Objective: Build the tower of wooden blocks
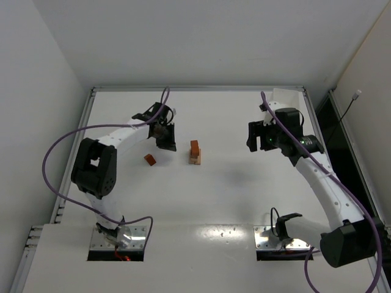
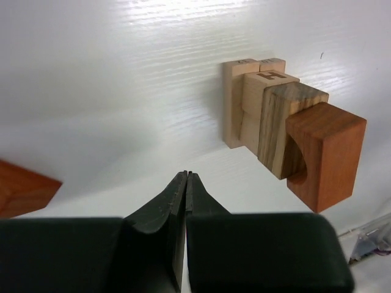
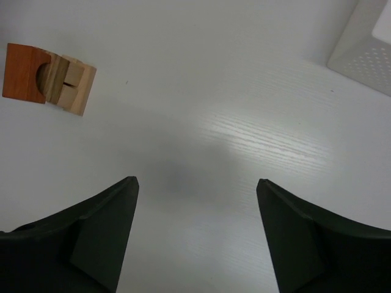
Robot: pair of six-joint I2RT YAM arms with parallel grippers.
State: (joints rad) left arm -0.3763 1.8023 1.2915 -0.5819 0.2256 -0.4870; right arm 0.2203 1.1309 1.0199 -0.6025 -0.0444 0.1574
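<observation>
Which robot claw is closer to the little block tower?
The left claw. It is shut and empty, a short way off on the tower's left in the top view. The right claw hangs open much farther away on the tower's other side.

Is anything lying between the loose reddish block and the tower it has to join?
Nothing visible does: only bare table lies between the loose reddish block and the tower.

Tower (image 1: 195, 152) colours: tan blocks (image 2: 235, 101) pale, grained block (image 2: 287, 116) streaky grey-brown, arch block (image 2: 324, 155) reddish-orange (dark H printed on one tan piece). Loose block (image 1: 150, 159) reddish-orange too. Table (image 3: 244, 91) white, faint grain lines. Left fingers (image 2: 165, 207) black. Cables (image 1: 43, 163) purple.
</observation>
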